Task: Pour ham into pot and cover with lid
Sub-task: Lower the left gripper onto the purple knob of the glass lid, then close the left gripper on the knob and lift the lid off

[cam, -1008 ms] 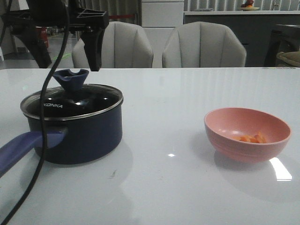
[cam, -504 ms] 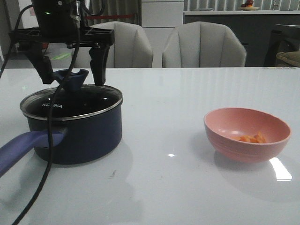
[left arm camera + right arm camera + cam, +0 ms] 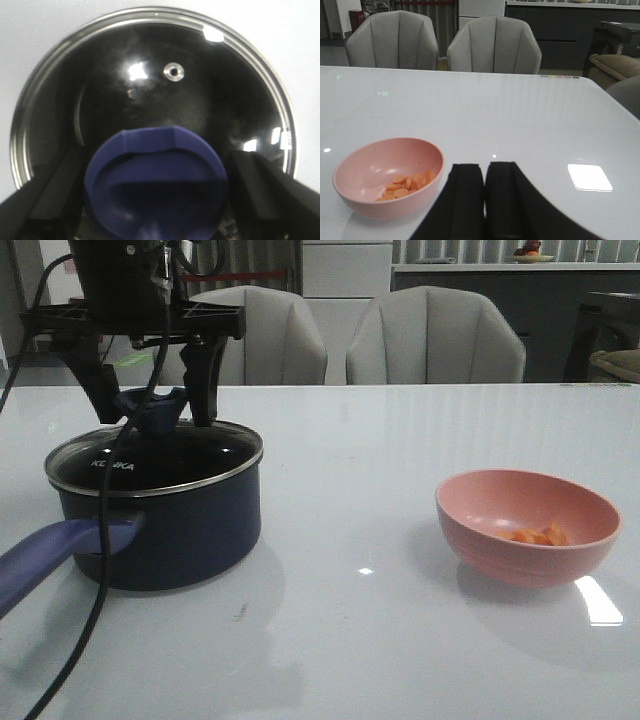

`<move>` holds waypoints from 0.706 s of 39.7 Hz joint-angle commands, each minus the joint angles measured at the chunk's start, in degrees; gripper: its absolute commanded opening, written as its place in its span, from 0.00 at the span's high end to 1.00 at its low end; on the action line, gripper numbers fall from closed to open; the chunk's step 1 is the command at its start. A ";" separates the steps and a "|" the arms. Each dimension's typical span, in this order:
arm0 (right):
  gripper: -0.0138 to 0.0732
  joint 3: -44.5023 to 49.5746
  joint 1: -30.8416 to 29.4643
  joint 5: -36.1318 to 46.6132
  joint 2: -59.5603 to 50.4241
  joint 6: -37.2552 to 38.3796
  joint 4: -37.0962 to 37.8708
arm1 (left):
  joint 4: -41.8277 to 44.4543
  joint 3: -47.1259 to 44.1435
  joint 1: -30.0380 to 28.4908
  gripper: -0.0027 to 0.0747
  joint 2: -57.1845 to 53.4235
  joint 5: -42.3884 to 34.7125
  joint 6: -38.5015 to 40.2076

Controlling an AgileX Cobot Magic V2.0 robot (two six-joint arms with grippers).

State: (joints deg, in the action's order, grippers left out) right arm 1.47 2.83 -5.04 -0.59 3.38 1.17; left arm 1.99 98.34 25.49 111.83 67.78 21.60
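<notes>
The dark navy pot (image 3: 175,530) stands at the left of the table with its purple-blue handle (image 3: 50,558) pointing to the front left. The glass lid (image 3: 150,462) sits on it and also shows in the left wrist view (image 3: 175,95). My left gripper (image 3: 152,420) is open, with one finger on each side of the lid's knob (image 3: 150,404), close to it (image 3: 155,180). The ham (image 3: 540,535) lies in a pink bowl (image 3: 500,540) at the right; in the right wrist view the ham (image 3: 405,182) is several orange slices. My right gripper (image 3: 484,172) is shut and empty beside the bowl (image 3: 350,167).
Two grey chairs (image 3: 435,335) stand behind the table's far edge. A black cable (image 3: 95,540) hangs from the left arm in front of the pot. White tabletop (image 3: 350,640) lies between pot and bowl.
My left gripper has come down over the lid, and its fingers have drawn in closer to the knob. The pot, bowl and ham have not moved.
</notes>
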 commanded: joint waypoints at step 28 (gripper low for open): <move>0.65 -0.23 -0.28 4.39 -1.14 -0.18 0.69 | -0.44 1.97 0.30 0.54 -2.29 -1.30 0.66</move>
State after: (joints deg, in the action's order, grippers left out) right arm 1.47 2.83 -5.04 -0.59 3.38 1.17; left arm 2.10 98.68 25.49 112.16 67.98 21.60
